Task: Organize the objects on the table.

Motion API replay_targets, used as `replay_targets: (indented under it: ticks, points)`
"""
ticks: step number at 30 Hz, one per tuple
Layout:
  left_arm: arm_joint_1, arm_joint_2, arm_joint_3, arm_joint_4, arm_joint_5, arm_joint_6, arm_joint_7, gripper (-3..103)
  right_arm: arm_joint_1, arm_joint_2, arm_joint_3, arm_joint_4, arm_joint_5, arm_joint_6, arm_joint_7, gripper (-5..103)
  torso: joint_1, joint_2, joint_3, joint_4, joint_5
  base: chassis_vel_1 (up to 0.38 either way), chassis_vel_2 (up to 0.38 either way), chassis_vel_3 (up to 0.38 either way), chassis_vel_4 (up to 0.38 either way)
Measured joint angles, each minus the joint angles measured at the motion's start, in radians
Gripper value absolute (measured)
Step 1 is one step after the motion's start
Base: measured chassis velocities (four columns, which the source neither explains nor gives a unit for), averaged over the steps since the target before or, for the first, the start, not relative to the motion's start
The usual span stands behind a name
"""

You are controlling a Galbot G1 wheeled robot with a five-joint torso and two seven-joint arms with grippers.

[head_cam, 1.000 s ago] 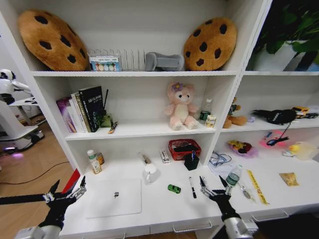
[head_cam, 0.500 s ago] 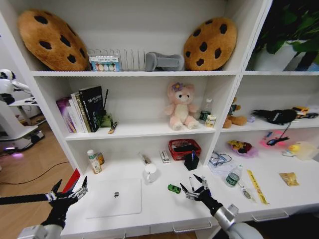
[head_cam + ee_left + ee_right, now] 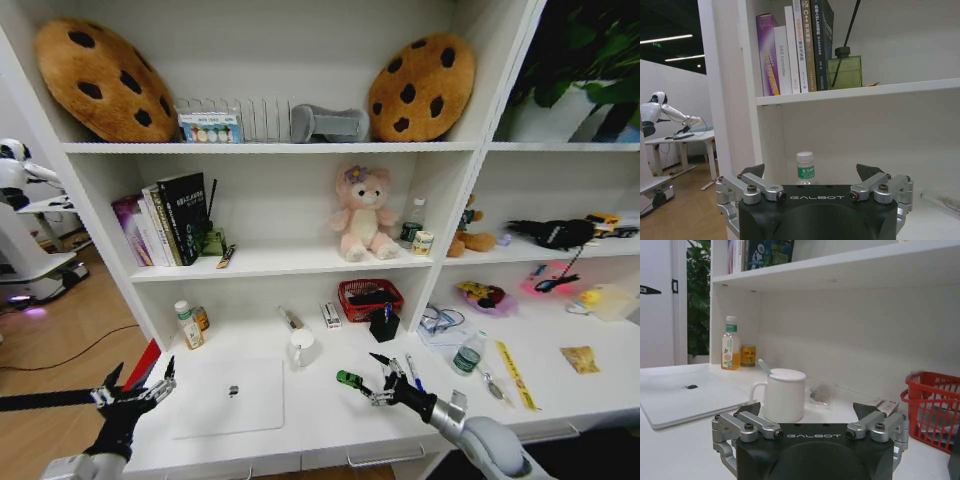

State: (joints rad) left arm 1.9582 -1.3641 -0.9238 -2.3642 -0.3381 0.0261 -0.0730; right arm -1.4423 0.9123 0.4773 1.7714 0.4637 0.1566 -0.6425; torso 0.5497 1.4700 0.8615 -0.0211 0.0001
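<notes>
The silver laptop [image 3: 228,396] lies closed and flat on the white bench [image 3: 320,420], and I take it as my landmark. To the right of the laptop stands a white mug [image 3: 300,347] with a spoon in it, and further right lies the tiny green toy car [image 3: 347,379]. The right hand [image 3: 378,379] hovers just beside the car, on the side far from the laptop, with its fingers spread wide and nothing between them. A pen [image 3: 413,372] lies just behind this hand. Further right from the laptop stands the small clear bottle [image 3: 466,354] with a green label, and the yellow packet [image 3: 580,359] lies well apart, at the far right. The left hand [image 3: 133,387] hangs off the bench edge, left of the laptop, also wide open and empty.
</notes>
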Motion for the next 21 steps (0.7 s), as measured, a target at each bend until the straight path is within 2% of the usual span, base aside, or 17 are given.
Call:
replay_targets:
  ticks: [3, 6, 18, 21]
  points:
    - [0.004, 0.001, 0.002, 0.002, 0.003, -0.005, 0.004, 100, 0.019, -0.001, -0.020, -0.027, -0.009, -0.009, 0.021, 100, 0.000, 0.000, 0.000, -0.0007, -0.0001, 0.000, 0.000, 0.000, 0.000]
    - [0.009, -0.008, 0.001, 0.002, 0.009, -0.014, 0.004, 100, 0.044, -0.002, -0.058, -0.051, -0.017, -0.029, 0.039, 100, 0.000, 0.000, 0.000, 0.0001, 0.0000, 0.000, 0.000, 0.000, 0.000]
    - [0.019, -0.015, -0.006, 0.001, 0.013, -0.031, 0.010, 100, 0.083, 0.006, -0.123, -0.092, -0.058, -0.071, 0.064, 100, 0.000, 0.000, 0.000, -0.0003, 0.0000, 0.000, 0.000, 0.000, 0.000]
    - [0.021, -0.023, -0.012, 0.001, 0.015, -0.045, 0.012, 100, 0.104, 0.007, -0.164, -0.113, -0.057, -0.073, 0.107, 100, 0.000, 0.000, 0.000, -0.0001, -0.0001, 0.000, 0.000, 0.000, 0.000]
